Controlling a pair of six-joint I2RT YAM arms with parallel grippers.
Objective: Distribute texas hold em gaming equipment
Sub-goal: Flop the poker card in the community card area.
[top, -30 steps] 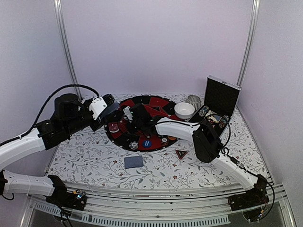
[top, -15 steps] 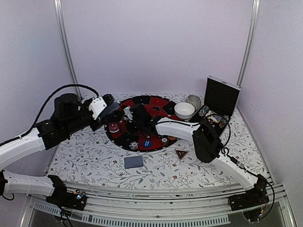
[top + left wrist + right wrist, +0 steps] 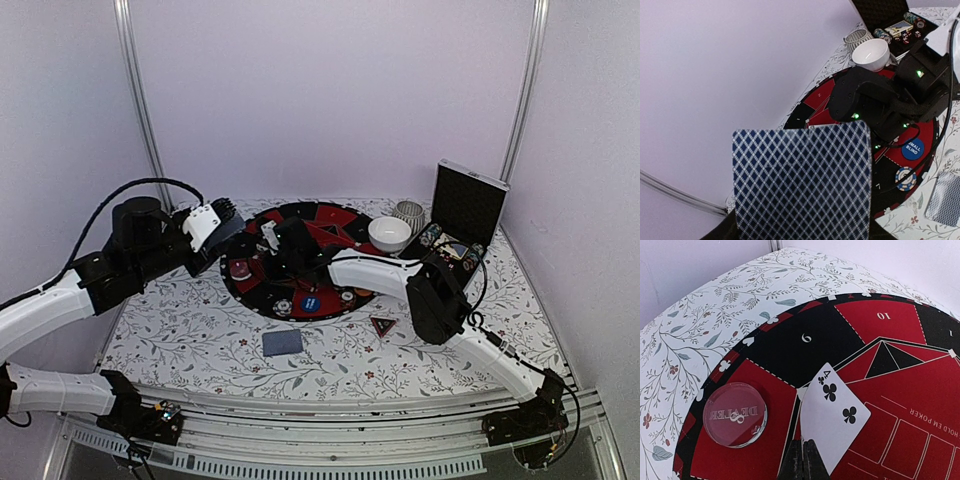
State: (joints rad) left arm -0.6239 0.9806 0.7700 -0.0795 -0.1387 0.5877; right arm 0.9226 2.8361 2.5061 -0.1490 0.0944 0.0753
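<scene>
Top external, left to right: pale walls, bare floral tablecloth [image 3: 170,335], left gripper [image 3: 233,233] clamped on blue-diamond-backed deck [image 3: 802,182] at red-black mat [image 3: 322,222] left rim, right gripper [image 3: 803,460] pinching four of clubs [image 3: 834,412] beside dealer button [image 3: 734,414], face-down card [image 3: 283,343] and triangular marker [image 3: 382,325] on open near-edge cloth, white bowl [image 3: 389,234], black case [image 3: 468,205] far right.

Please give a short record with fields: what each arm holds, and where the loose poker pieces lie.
left fingers: spread wide around the sides of a diamond-backed deck, upright
right fingers: shut on the four of clubs, face up over the poker mat
dealer button: on the mat, beside that card, not touching
small blind disc: on the mat
triangular marker: on the tablecloth, off the mat
</scene>
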